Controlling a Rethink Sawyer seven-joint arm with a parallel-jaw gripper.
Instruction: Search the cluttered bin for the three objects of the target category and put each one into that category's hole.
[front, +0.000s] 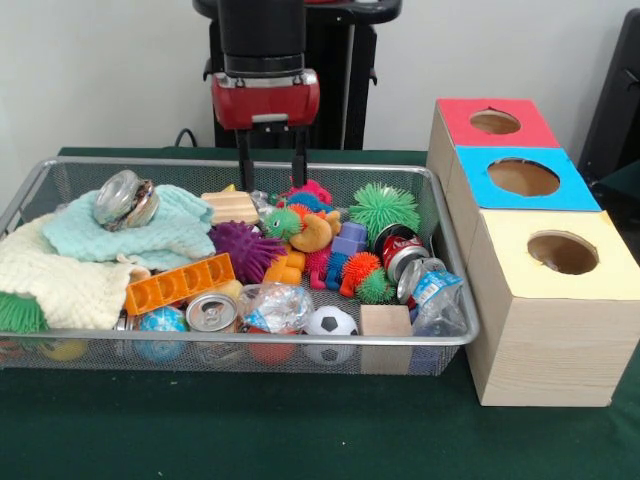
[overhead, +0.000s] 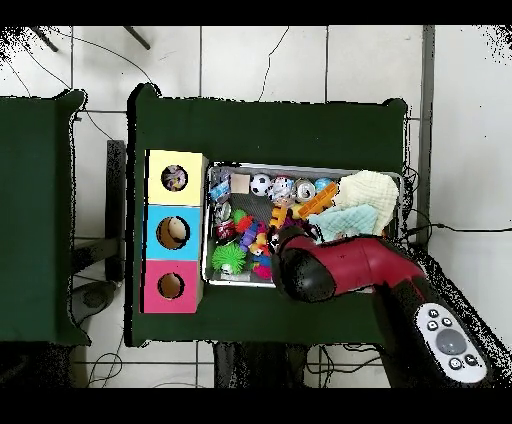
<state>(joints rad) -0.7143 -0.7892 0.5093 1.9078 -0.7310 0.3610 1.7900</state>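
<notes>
the cluttered bin (front: 455, 335) sits on green cloth, left of the yellow-topped hole (front: 562, 252) in the front view. gripper (front: 272, 158) hovers over the bin's far edge, fingers fully open, empty. step: search. next: choose a target and descend. tiled floor surrounds the table (overhead: 300, 120).

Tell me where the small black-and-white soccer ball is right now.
In the front view, the soccer ball lies against the wire mesh bin's near wall, between a crumpled clear wrapper and a wooden cube.
</notes>
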